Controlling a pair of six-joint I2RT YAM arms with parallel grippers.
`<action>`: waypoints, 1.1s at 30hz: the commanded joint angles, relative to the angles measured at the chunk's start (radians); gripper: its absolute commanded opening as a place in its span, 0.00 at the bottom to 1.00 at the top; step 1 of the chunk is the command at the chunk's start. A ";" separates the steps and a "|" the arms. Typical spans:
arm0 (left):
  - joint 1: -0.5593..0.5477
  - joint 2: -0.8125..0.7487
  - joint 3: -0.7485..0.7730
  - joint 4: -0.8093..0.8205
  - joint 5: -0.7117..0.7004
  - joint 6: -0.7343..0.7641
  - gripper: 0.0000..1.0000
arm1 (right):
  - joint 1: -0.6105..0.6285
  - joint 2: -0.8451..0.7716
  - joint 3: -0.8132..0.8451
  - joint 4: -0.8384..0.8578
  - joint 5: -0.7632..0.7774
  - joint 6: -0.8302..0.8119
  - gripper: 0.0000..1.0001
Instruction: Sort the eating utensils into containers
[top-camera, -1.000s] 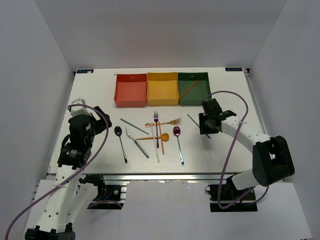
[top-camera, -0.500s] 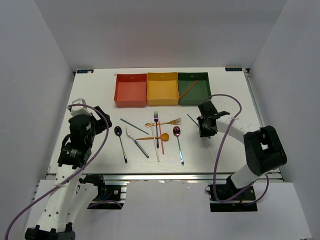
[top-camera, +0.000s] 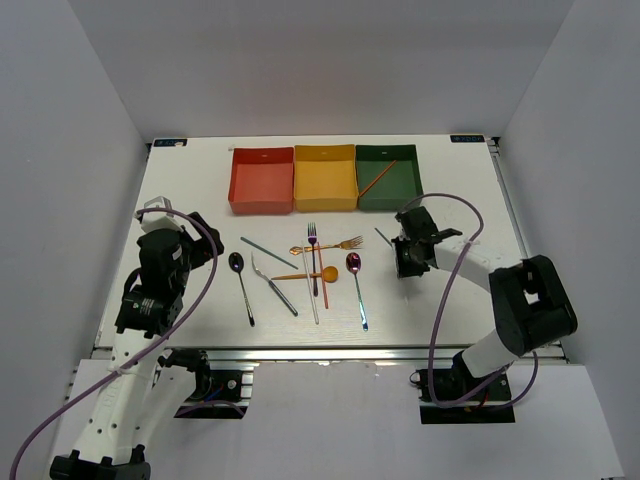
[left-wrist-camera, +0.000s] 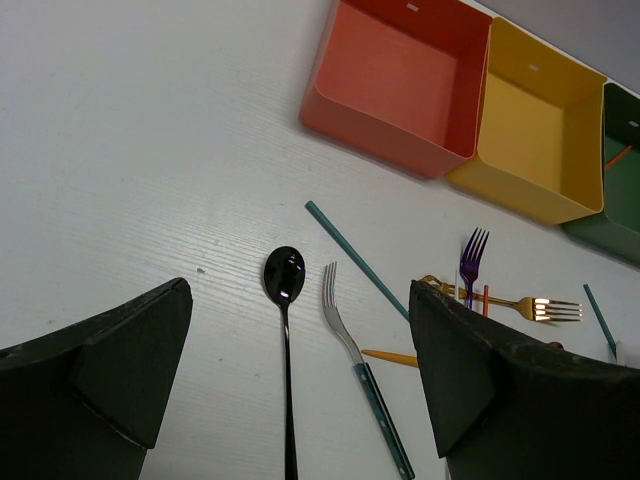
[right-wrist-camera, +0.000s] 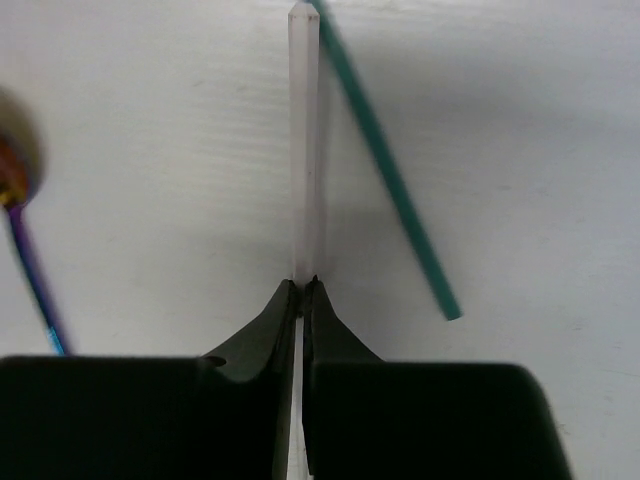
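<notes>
the right wrist view showed what the overhead one barely did: the right gripper (right-wrist-camera: 300, 287) had its jaws pinched together around the middle of a pale, translucent pink chopstick (right-wrist-camera: 304, 150) running straight ahead of the tips, with a thin teal chopstick (right-wrist-camera: 385, 170) slanting just to their right. the left gripper (left-wrist-camera: 298, 300) held its jaws wide apart, with a black metal spoon (left-wrist-camera: 285, 275) and a teal-handled silver fork (left-wrist-camera: 345, 335) ahead between them. overhead, a thin orange chopstick (top-camera: 378, 178) lay in the dark green square box (top-camera: 405, 190).
</notes>
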 joint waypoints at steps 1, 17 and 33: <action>-0.003 -0.006 -0.007 0.008 -0.009 0.002 0.98 | 0.003 -0.092 -0.020 0.061 -0.199 0.008 0.00; -0.003 -0.025 -0.007 0.005 -0.030 -0.004 0.98 | 0.002 -0.274 0.047 0.311 -0.478 0.139 0.00; -0.002 -0.020 0.006 -0.012 -0.053 -0.016 0.98 | -0.004 -0.302 0.078 0.471 -0.346 0.300 0.00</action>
